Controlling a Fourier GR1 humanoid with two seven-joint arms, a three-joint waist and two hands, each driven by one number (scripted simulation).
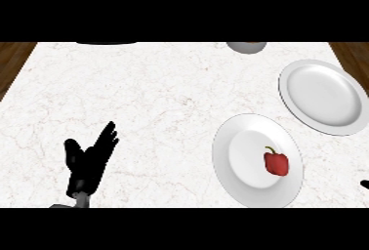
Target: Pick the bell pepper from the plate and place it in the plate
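Observation:
A red bell pepper (276, 162) with a green stem lies on the right half of the nearer white plate (241, 146). A second white plate (324, 95) with nothing on it sits farther back at the right. My left hand (88, 163) rests at the lower left with its fingers straight and pointing up, far from both plates. Of my right hand (365, 185) only a small black tip shows at the right edge, just right of the nearer plate; its fingers are hidden.
The counter top is white marble with dark wood showing at both far corners. A grey bowl-like object (246, 47) sits at the back edge, and a dark round object (107, 43) is cut off at the back left.

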